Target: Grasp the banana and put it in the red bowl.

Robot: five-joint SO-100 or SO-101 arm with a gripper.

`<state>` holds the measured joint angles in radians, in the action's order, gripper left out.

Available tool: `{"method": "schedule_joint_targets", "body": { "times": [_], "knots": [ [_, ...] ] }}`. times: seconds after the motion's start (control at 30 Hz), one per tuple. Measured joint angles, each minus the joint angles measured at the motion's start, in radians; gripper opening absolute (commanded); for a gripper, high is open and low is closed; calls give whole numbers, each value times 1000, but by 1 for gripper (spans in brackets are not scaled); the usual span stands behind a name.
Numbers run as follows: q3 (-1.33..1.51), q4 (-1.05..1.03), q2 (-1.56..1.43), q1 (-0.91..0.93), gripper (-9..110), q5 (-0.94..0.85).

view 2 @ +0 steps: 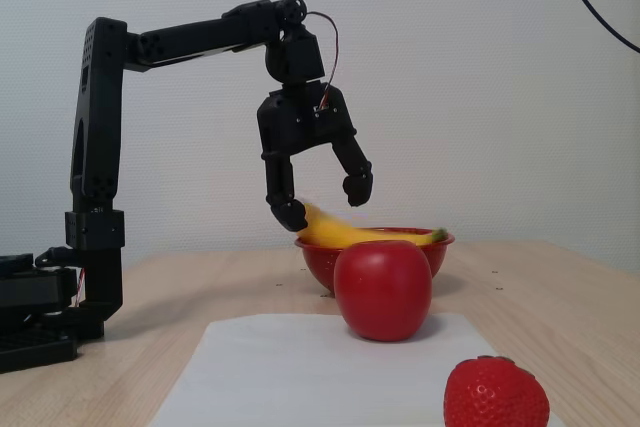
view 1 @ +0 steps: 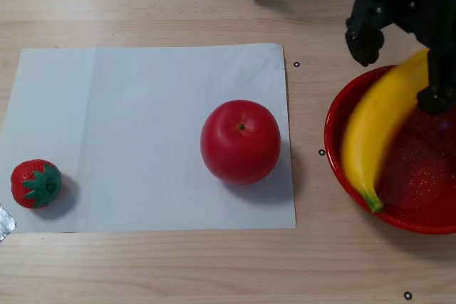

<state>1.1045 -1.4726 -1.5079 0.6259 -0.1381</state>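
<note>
While the pincer (view 2: 325, 201) hangs spread wide just above the red bowl (view 2: 440, 243), nothing's pinched in it. From the other view the banana (view 1: 375, 129) lies across the bowl's left side, green tip (view 1: 373, 203) on the near rim. Red apple (view 1: 241, 142) and strawberry (view 1: 35, 184) sit on the white paper (view 1: 128, 105) on the bench (view 1: 142, 5).

Glossy banana (view 1: 370, 129), red bowl (view 1: 335, 149) glossy enamel (white-speckled inside); matt paper sheet (view 1: 142, 112) on pale wood table (view 1: 142, 268).
</note>
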Motion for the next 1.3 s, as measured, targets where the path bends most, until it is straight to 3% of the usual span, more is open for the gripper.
{"method": "schedule_joint_targets", "body": {
  "times": [0.2, 0.43, 0.83, 1.3],
  "knots": [
    [-66, -14, 0, -11, 24, 0],
    [-149, -55, 0, -11, 0, -2],
    [-158, -117, -80, -124, 0, -12],
    [486, 115, -726, -414, 0, 89]
  ]
}}
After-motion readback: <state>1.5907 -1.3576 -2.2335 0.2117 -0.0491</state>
